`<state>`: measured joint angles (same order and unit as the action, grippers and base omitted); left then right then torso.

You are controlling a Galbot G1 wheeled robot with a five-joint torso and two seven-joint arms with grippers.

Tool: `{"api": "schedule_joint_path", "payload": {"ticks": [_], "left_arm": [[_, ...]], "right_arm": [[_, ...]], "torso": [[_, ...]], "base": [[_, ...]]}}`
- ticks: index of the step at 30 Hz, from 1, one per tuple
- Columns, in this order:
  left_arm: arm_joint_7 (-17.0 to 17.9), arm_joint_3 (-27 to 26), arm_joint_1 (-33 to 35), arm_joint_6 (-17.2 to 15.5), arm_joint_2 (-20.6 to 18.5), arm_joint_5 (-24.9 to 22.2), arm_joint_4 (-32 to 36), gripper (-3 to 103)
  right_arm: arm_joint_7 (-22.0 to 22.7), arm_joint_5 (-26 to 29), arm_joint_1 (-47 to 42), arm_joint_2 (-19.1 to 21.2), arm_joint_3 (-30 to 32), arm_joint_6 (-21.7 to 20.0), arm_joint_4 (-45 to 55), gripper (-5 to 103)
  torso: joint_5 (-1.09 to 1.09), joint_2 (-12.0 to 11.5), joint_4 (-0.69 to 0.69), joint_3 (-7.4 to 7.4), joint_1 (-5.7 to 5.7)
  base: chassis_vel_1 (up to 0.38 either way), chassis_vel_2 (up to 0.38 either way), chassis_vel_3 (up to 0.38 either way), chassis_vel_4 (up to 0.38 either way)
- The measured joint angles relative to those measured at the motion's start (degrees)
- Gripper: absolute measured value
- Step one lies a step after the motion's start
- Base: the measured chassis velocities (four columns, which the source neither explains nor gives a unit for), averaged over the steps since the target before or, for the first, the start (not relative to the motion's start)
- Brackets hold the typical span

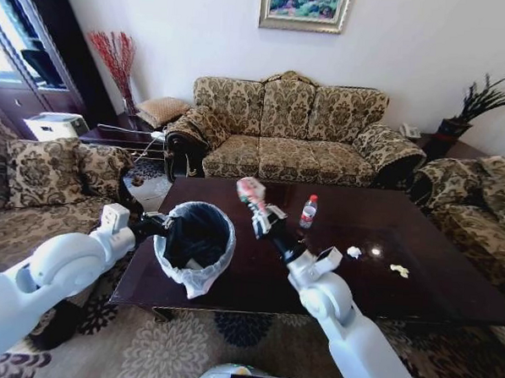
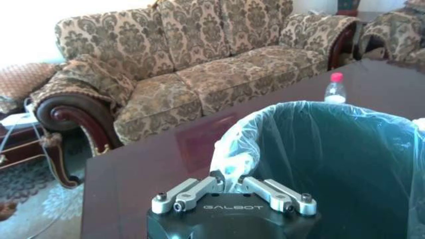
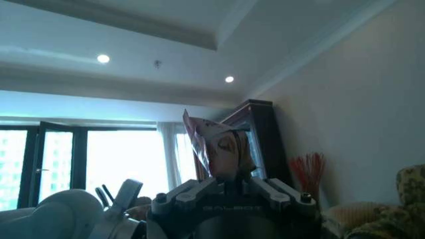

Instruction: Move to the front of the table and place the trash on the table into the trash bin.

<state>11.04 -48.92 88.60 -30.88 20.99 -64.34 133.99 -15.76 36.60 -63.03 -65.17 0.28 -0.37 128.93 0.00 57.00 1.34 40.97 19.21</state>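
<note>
The glossy dark reddish-brown wooden table [image 1: 417, 274] carries a clear plastic bottle with a red cap and red label [image 1: 308, 210], a white crumpled paper [image 1: 354, 252] and a yellowish scrap [image 1: 399, 269]. The round bin [image 1: 195, 247] is black inside under a translucent whitish bag. The packet [image 1: 251, 190] is pink and white. The sofa [image 1: 285, 127] wears beige-and-brown floral damask.

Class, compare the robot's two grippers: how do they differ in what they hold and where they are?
The left gripper is shut on the trash bin's bag rim at the table's edge; the right gripper holds a small packet, raised above the tabletop. The left points slantingly down, the right upward. Both have shut jaws.
</note>
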Motion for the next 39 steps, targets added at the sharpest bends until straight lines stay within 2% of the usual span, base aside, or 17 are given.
{"api": "schedule_joint_path", "payload": {"ticks": [3, 4, 7, 15, 21, 22, 24, 27, 28, 29, 30, 32, 33, 36, 37, 39], "left_arm": [[0.2, -0.3, 0.1, -0.2, 0.0, -0.7, 1.0, 3], [0.3, -0.5, 0.2, -0.3, 0.0, -0.9, 1.4, 3], [0.4, -0.8, 0.4, -0.7, 0.3, -1.7, 3.4, 3], [0.6, -0.8, 1.1, -1.1, 1.2, -1.7, 4.4, 3], [0.7, -0.8, 1.3, -1.3, 1.6, -1.7, 5.1, 3], [0.7, -0.8, 1.4, -1.4, 1.8, -1.7, 5.2, 3], [0.7, -0.8, 1.5, -1.4, 1.8, -1.7, 5.3, 3], [0.7, -0.8, 1.7, -1.5, 2.0, -1.7, 5.5, 3], [0.7, -0.8, 1.7, -1.5, 2.0, -1.7, 5.5, 3], [0.7, -0.8, 1.7, -1.5, 2.0, -1.7, 5.5, 3], [0.7, -0.8, 1.7, -1.5, 2.0, -1.7, 5.6, 3], [0.7, -0.9, 1.8, -1.6, 2.0, -1.7, 5.8, 3], [0.7, -0.9, 1.8, -1.6, 2.0, -1.7, 5.8, 3], [0.9, -1.0, 2.0, -1.7, 2.1, -1.7, 6.0, 3], [0.9, -1.0, 2.0, -1.7, 2.1, -1.7, 6.0, 3], [1.0, -1.0, 2.1, -1.8, 2.2, -1.7, 6.1, 3]], "right_arm": [[-0.4, -0.9, -1.0, 0.5, -2.2, -0.6, 0.0, 4], [-0.3, -2.0, -1.3, 0.5, -2.8, -0.8, -0.3, 1], [1.2, -5.5, -1.9, 0.4, -4.1, -1.0, -1.5, 1], [1.8, -6.0, -2.7, 0.9, -4.1, -1.1, -1.1, 2], [1.6, -6.3, -3.8, 1.2, -3.8, -1.0, -0.6, 12], [1.5, -6.4, -4.2, 1.2, -3.7, -0.9, -0.5, 20], [1.5, -6.5, -4.4, 1.2, -3.7, -0.9, -0.4, 20], [1.4, -6.7, -5.0, 1.0, -3.5, -0.7, 0.0, 35], [1.4, -6.7, -5.0, 1.0, -3.5, -0.7, 0.0, 35], [1.3, -6.8, -5.1, 0.9, -3.5, -0.7, 0.0, 41], [1.3, -6.8, -5.2, 0.9, -3.4, -0.7, 0.1, 41], [1.1, -6.9, -5.6, 0.7, -3.2, -0.5, 0.4, 52], [1.1, -6.9, -5.6, 0.7, -3.2, -0.5, 0.4, 52], [0.9, -7.0, -6.4, 0.4, -2.8, 0.1, 1.0, 68], [0.9, -7.0, -6.4, 0.4, -2.8, 0.1, 1.0, 68], [0.8, -7.0, -7.0, 0.3, -2.1, 0.8, 1.6, 79]], "torso": [[0.01, 0.0, 0.00, 0.00, 0.00], [0.01, 0.0, -0.01, 0.00, 0.00], [0.01, 0.0, 0.00, 0.00, 0.00], [0.00, 0.0, 0.00, 0.01, 0.00], [0.00, 0.0, -0.01, 0.01, 0.00], [0.00, 0.0, -0.01, 0.01, 0.00], [0.00, 0.0, 0.00, 0.01, 0.00], [-0.01, 0.0, 0.00, 0.01, 0.00], [-0.01, 0.0, 0.00, 0.01, 0.00], [0.00, 0.0, 0.00, 0.01, 0.00], [-0.01, 0.0, 0.00, 0.01, 0.00], [0.00, 0.0, -0.01, 0.01, 0.01], [0.00, 0.0, -0.01, 0.01, 0.01], [0.00, 0.0, 0.00, 0.01, 0.00], [0.00, 0.0, 0.00, 0.01, 0.00], [0.00, 0.0, 0.00, 0.01, 0.00]], "base": [[0.000, 0.000, 0.000, 0.000], [0.000, 0.000, 0.000, 0.000], [0.000, 0.000, 0.000, 0.000], [0.000, 0.000, 0.000, 0.000], [0.000, 0.000, 0.000, 0.000], [0.000, 0.000, 0.000, 0.000], [0.000, 0.000, 0.000, 0.000], [0.000, 0.000, 0.000, 0.000], [0.000, 0.000, 0.000, 0.000], [0.000, 0.000, 0.000, 0.000], [0.000, 0.000, 0.000, 0.000], [0.000, 0.000, 0.000, 0.000], [0.000, 0.000, 0.000, 0.000], [0.000, 0.000, 0.000, 0.000], [0.000, 0.000, 0.000, 0.000], [0.000, 0.000, 0.000, 0.000]]}}
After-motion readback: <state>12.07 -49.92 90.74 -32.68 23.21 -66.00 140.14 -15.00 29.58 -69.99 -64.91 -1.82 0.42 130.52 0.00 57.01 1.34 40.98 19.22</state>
